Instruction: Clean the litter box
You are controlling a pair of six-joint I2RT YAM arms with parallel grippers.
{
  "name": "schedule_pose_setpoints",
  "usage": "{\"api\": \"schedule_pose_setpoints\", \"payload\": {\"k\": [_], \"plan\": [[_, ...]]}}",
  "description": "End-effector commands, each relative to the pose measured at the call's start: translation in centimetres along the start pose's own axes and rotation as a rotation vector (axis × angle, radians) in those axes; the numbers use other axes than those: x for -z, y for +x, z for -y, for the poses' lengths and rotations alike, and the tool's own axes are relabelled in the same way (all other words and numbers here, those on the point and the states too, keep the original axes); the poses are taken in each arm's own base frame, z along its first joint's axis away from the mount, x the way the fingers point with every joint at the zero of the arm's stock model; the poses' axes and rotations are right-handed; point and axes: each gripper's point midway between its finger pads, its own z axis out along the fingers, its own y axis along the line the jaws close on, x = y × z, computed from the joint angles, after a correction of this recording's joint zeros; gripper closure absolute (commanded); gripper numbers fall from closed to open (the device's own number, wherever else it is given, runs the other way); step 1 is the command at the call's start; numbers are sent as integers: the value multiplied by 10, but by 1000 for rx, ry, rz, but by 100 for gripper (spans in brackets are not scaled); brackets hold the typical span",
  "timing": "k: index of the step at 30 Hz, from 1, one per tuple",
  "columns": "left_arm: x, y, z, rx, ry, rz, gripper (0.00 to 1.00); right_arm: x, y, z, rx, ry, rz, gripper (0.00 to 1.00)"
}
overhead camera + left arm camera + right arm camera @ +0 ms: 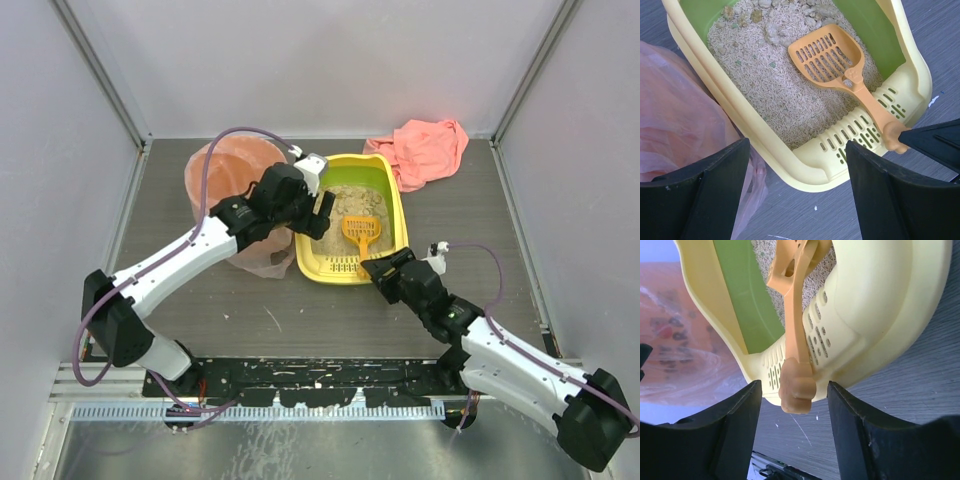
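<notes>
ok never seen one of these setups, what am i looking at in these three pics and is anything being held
Two robot arms are bolted at the near edge of a table. The wide picture comes from a fixed camera above and behind them. The other two come from cameras on each wrist, so the black shapes at the bottom are that arm's own fingers.

On the table sits a yellow litter box with beige litter, and an orange scoop resting in it, its handle lying over the slotted rim. Beside it stands a bin lined with a pink bag, and a pink cloth lies at the back.

The left gripper hovers open over the box's left rim, holding nothing. The right gripper has its open fingers either side of the scoop's handle end, not yet closed on it.
</notes>
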Motion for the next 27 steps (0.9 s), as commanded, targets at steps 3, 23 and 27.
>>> {"api": "schedule_pose_setpoints", "payload": {"k": [3, 23, 27], "plan": [[19, -23, 1, -3, 8, 97, 21, -5, -7, -24, -111, -97, 44, 43], [21, -27, -2, -13, -4, 127, 19, 1, -25, -39, 73, -66, 110, 85], [30, -33, -6, -21, -10, 187, 16, 2, -22, -55, 227, -59, 62, 92]]}}
